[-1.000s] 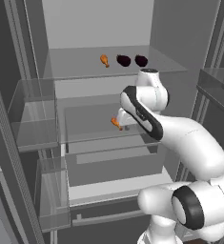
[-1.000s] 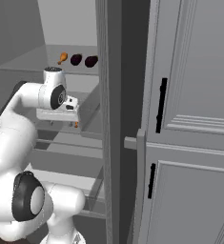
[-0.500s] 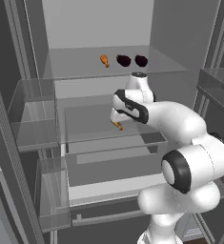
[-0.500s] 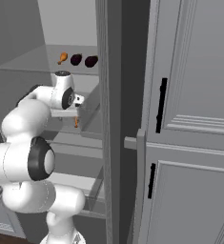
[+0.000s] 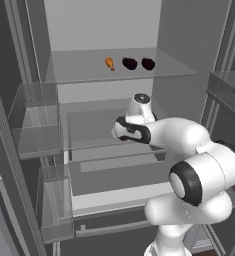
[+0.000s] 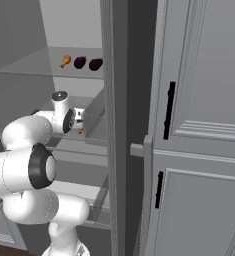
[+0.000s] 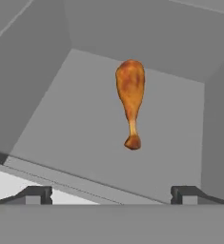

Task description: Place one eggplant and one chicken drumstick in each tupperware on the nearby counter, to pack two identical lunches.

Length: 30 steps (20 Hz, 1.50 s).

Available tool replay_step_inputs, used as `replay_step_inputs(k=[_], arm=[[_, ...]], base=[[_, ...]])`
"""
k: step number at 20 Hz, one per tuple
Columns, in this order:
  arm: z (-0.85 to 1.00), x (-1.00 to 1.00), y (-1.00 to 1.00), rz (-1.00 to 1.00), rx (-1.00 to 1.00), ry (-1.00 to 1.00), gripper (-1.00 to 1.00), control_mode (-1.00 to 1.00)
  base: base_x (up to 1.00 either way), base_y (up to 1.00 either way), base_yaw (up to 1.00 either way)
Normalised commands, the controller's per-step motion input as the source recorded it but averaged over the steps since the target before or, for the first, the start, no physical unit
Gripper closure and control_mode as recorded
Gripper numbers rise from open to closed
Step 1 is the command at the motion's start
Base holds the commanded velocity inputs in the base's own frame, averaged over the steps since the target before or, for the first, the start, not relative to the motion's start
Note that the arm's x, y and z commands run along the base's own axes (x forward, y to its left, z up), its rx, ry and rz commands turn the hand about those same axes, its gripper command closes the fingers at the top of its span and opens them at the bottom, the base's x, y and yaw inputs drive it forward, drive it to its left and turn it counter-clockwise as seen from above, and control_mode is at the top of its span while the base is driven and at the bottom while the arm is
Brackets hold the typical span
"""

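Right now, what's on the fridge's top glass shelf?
On the clear glass top shelf: one orange-brown chicken drumstick and two dark purple eggplants, side by side in a row. Nothing on that shelf looks hidden.

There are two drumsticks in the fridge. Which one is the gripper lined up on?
The chicken drumstick lying alone on the lower shelf, straight ahead of the open gripper. The other drumstick lies on the upper shelf beside the two eggplants.

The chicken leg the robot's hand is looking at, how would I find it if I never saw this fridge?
Look inside the open fridge, at the middle shelf below the top one. The chicken drumstick lies alone there, right ahead of the open jaws. The other drumstick sits higher up beside two dark eggplants.
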Motion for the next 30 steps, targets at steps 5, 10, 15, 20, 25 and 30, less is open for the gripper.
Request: replay_step_inputs(k=[5,10,15,20,25,30], arm=[[0.0,0.91,0.0,0.01,0.0,0.13,-1.0,-1.0],[-0.25,0.67,0.0,0.01,0.0,0.07,-1.0,-1.0],[-0.24,0.43,0.0,0.0,0.0,0.0,-1.0,-1.0],[-0.31,0.27,0.04,0.0,0.0,0.0,-1.0,-1.0],[-0.38,-0.13,0.02,0.0,0.0,-0.04,-1.0,-1.0],[-0.15,-0.1,0.04,-0.06,0.0,-0.06,-1.0,-1.0]], base=[[0.0,0.0,0.0],[0.0,0.0,0.0],[0.0,0.0,0.0],[0.0,0.0,0.0],[0.0,0.0,0.0],[0.0,0.0,0.0]])
